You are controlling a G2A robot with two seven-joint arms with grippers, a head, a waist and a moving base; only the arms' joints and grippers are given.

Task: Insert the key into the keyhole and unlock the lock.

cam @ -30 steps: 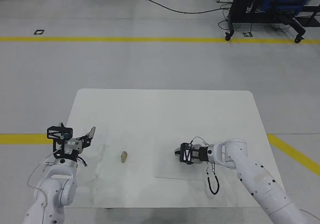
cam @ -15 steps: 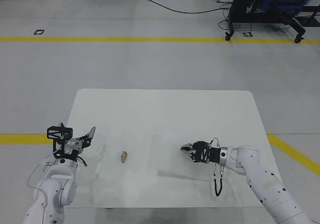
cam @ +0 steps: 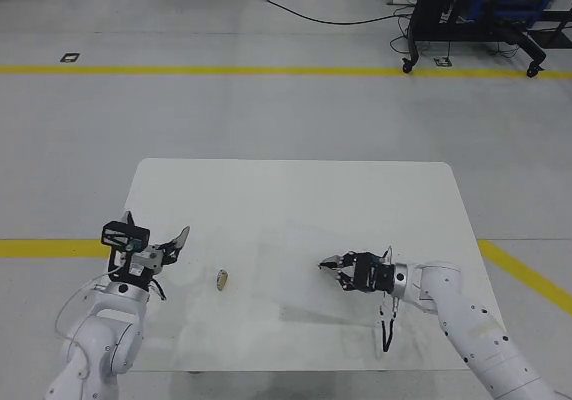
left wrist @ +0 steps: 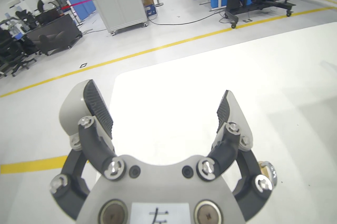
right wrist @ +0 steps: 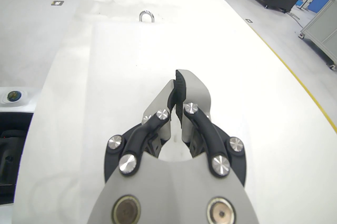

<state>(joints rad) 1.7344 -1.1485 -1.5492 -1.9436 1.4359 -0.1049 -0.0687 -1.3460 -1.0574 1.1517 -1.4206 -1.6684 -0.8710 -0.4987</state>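
Note:
A small brass padlock (cam: 222,279) lies on the white table (cam: 296,200), left of its middle. Its steel shackle (right wrist: 146,16) shows far ahead of my right gripper, and its body (left wrist: 268,172) peeks out beside my left gripper's base. My left gripper (cam: 156,240) (left wrist: 158,93) hovers at the table's left edge, open with nothing between the pads. My right gripper (cam: 323,265) (right wrist: 179,78) sits right of the table's middle, pointing toward the padlock, with its fingers pressed shut. No key can be made out between them or on the table.
A black cable loop (cam: 384,325) hangs from the right arm over the front of the table. A faint transparent sheet (cam: 306,270) lies on the table's middle. Yellow floor lines (cam: 266,69) and a black cart base (cam: 476,40) lie beyond the table.
My left gripper has shifted right, closer to the padlock. My right gripper has rotated at the wrist, and its arm has drawn back a little to the right, still shut.

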